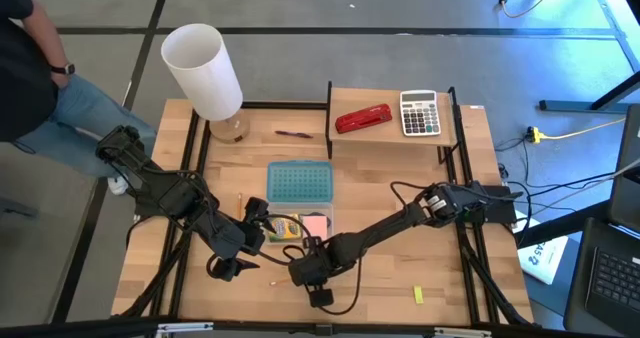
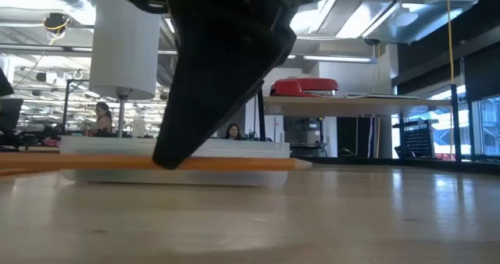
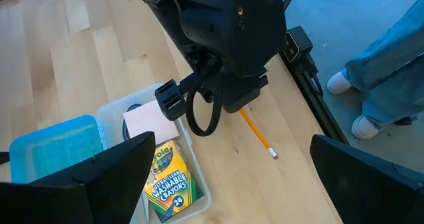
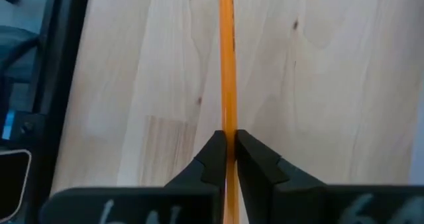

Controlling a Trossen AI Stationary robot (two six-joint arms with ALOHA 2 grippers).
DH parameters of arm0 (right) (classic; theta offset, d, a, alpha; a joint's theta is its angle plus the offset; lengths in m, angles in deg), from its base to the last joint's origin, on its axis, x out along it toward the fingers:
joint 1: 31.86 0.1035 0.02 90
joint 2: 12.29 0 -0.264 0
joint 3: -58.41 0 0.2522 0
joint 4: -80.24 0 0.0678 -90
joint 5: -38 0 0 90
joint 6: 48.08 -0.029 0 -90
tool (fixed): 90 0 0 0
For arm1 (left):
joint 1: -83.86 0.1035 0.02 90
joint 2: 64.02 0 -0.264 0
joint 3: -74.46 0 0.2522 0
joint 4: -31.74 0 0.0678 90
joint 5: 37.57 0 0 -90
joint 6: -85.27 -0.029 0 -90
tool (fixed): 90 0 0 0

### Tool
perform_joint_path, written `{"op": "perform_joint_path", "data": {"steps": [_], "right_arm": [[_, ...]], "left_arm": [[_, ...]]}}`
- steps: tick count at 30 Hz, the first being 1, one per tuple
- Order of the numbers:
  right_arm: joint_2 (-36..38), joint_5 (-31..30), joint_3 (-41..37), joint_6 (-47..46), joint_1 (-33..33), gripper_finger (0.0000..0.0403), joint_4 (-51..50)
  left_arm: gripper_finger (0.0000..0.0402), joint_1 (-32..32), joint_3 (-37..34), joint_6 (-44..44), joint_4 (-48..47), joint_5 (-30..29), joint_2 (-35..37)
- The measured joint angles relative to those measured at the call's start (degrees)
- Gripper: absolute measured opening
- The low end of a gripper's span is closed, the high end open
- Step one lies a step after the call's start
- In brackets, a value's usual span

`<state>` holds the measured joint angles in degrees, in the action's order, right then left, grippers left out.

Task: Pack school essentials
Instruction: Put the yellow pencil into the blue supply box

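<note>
My right gripper (image 1: 300, 270) points down at the table's near middle and is shut on an orange pencil (image 4: 227, 65). My left gripper (image 1: 240, 243) hovers open just to its left, beside a clear box (image 1: 300, 240). The green-yellow crayon box (image 3: 169, 181) and the pink sticky-note pad (image 3: 149, 121) lie inside the clear box. Its blue lid (image 1: 300, 182) lies flat behind it. A second pencil (image 1: 240, 200), a dark-red pen (image 1: 293, 134) and a tiny yellow block (image 1: 419, 295) lie loose on the wood. My right gripper pinches the pencil's shaft (image 4: 227, 121) between its two fingertips (image 4: 213, 151), coming from above and pointing down. One finger stands on each side, so the fingers lie across the pencil. The pencil (image 2: 234, 163) is held level a little above the table's surface.
A tall white cylinder (image 1: 203, 70) stands at the far left corner. The red stapler (image 1: 363, 119) and grey calculator (image 1: 420, 112) sit on a raised shelf at the far right. A person's legs (image 3: 384, 71) show beyond the table edge. Bare wood lies right of the right arm.
</note>
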<state>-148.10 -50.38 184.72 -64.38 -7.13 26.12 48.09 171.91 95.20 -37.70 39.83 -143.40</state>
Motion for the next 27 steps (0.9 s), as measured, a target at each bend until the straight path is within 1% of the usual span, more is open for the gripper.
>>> {"op": "perform_joint_path", "data": {"steps": [13,17,19,27], "right_arm": [[1.47,-0.01,0.00,-1.38,-1.74,0.0031,-2.89],[1.47,1.09,1.53,-1.92,-2.66,0.0031,-5.93],[1.52,1.04,2.89,-1.28,-2.94,0.0031,-7.26],[1.58,0.26,7.54,0.31,-4.33,0.0031,-10.60]], "left_arm": [[0.0396,0.00,0.01,-0.46,0.02,-0.12,0.00],[0.0396,0.00,0.01,-10.05,0.02,-2.72,0.00],[0.0396,0.00,0.01,-12.53,0.03,-3.58,0.00],[0.0396,0.00,0.01,-13.44,0.02,-3.63,0.00]]}}
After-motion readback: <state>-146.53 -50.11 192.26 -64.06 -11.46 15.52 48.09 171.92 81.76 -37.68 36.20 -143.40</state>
